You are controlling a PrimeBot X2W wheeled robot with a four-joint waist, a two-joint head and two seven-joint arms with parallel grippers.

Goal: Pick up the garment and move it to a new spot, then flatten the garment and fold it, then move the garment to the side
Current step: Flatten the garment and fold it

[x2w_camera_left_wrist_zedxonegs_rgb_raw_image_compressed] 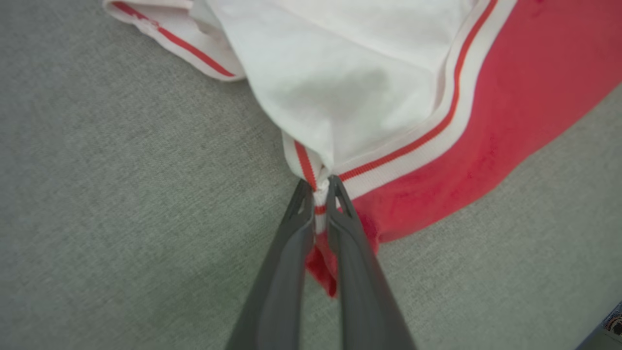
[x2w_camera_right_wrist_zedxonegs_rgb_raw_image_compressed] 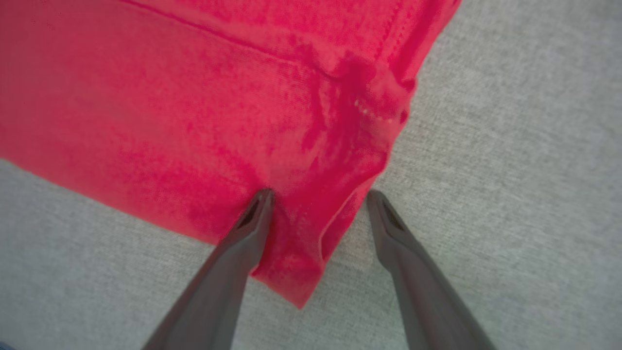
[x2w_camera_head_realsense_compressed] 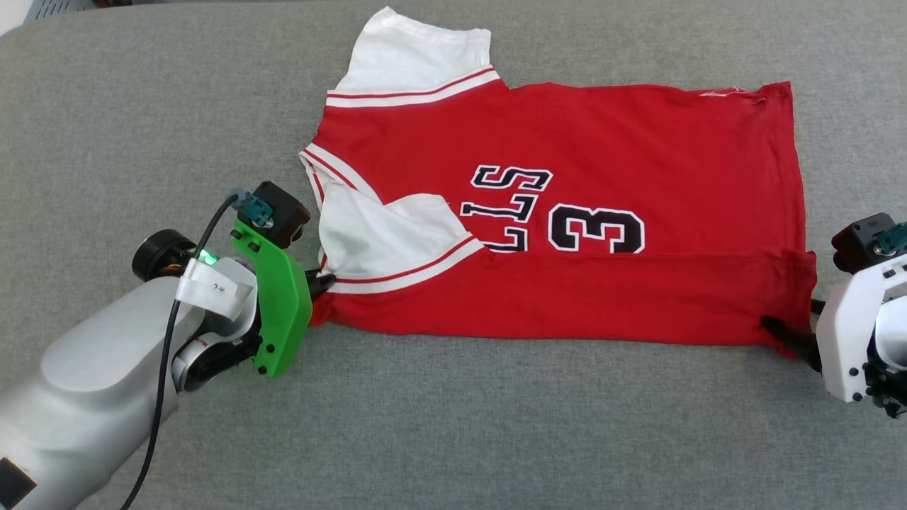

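My left gripper pinches the jersey by its sleeve trim; right gripper gapes astride the hem corner, grey upholstery all around.

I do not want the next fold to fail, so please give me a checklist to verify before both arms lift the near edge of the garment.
1. Left gripper shut on the garment at the striped sleeve trim: ok.
2. Right gripper shut on the hem corner: not ok, its jaws stand open.
3. Hem corner lies between the right gripper's open jaws: ok.
4. Near sleeve folded onto the red body: ok.
5. Left grip holds every cloth layer: cannot tell.
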